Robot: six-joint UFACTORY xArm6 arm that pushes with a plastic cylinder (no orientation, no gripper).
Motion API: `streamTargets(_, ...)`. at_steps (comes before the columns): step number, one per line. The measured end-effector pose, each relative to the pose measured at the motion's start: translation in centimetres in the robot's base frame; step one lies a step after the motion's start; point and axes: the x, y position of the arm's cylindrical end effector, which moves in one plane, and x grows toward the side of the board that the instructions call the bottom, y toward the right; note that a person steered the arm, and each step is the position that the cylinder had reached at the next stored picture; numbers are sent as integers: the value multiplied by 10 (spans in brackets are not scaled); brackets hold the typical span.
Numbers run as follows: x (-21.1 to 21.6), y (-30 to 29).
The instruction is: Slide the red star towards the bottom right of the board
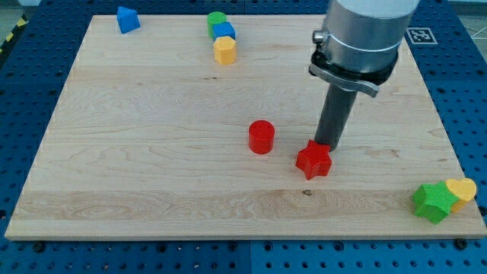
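The red star (pixel 313 160) lies on the wooden board (pixel 152 152), a little right of the middle and toward the view's bottom. My tip (pixel 327 144) stands right behind the star's upper right side, touching it or nearly so. The dark rod rises from there to the grey arm body (pixel 365 34) at the view's top right. A red cylinder (pixel 261 137) stands just left of the star.
A green star (pixel 431 202) and a yellow heart (pixel 461 190) sit together at the board's bottom right corner. A green cylinder (pixel 217 20), a blue block (pixel 225 31) and a yellow block (pixel 225 50) cluster at top centre. A blue block (pixel 127 19) sits top left.
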Motion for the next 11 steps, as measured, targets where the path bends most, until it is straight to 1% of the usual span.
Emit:
streamTargets(2,33,-17)
streamTargets(3,6,-19)
streamTargets(4,6,-62)
streamTargets(5,37,-65)
streamTargets(6,58,-65)
streamTargets(7,69,-56)
streamTargets(9,89,0)
streamTargets(10,96,11)
streamTargets(11,120,-10)
